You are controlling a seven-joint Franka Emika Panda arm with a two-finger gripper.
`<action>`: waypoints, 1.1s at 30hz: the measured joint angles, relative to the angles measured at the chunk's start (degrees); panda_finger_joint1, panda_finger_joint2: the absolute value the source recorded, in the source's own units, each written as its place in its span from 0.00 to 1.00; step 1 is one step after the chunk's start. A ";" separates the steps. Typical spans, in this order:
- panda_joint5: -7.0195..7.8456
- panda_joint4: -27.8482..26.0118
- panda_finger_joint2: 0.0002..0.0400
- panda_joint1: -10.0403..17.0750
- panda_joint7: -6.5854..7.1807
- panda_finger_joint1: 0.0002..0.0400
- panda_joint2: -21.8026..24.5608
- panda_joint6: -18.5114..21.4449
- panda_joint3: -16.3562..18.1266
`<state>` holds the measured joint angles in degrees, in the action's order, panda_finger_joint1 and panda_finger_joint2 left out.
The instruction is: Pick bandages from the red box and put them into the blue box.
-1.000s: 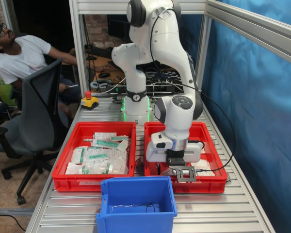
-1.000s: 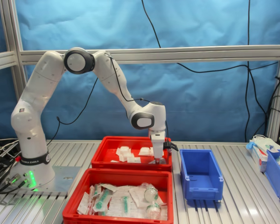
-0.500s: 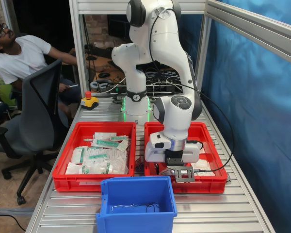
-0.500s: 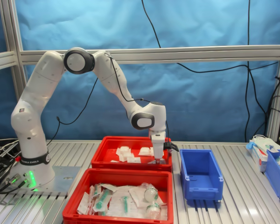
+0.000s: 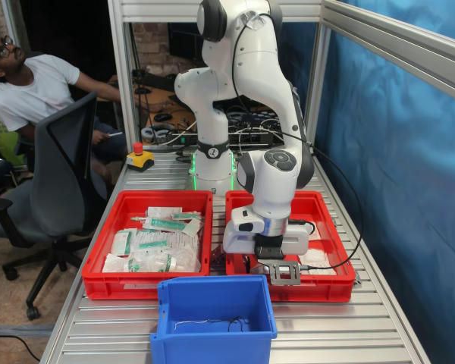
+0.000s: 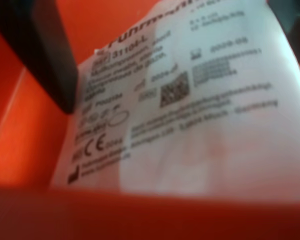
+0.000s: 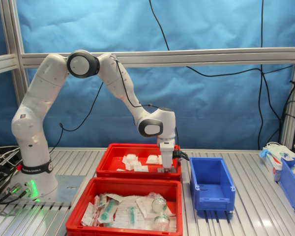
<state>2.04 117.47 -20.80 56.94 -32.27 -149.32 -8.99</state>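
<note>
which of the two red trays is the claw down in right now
The red box holding the small white square bandages, next to the blue box; the claw is lowered into it. The twin red tray holds green-labelled packets.

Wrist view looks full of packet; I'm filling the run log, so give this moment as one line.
phase: closing | tool: low in red box, over a bandage | grasp: cannot tell | blue box: no bandage seen

bandages (image 7: 133,162) in red box (image 7: 119,173) | blue box (image 7: 211,184) at second exterior view's right
</note>
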 joint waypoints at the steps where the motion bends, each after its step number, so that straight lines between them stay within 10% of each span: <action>1: 0.00 0.00 0.77 0.00 0.00 0.77 0.00 0.00 -0.01; 23: 0.00 -0.11 0.14 0.00 0.00 0.14 0.00 0.00 -0.04; 33: 0.00 -0.12 0.14 0.00 0.00 0.14 0.00 0.00 -0.04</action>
<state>2.04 117.35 -20.79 56.94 -32.27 -149.32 -9.03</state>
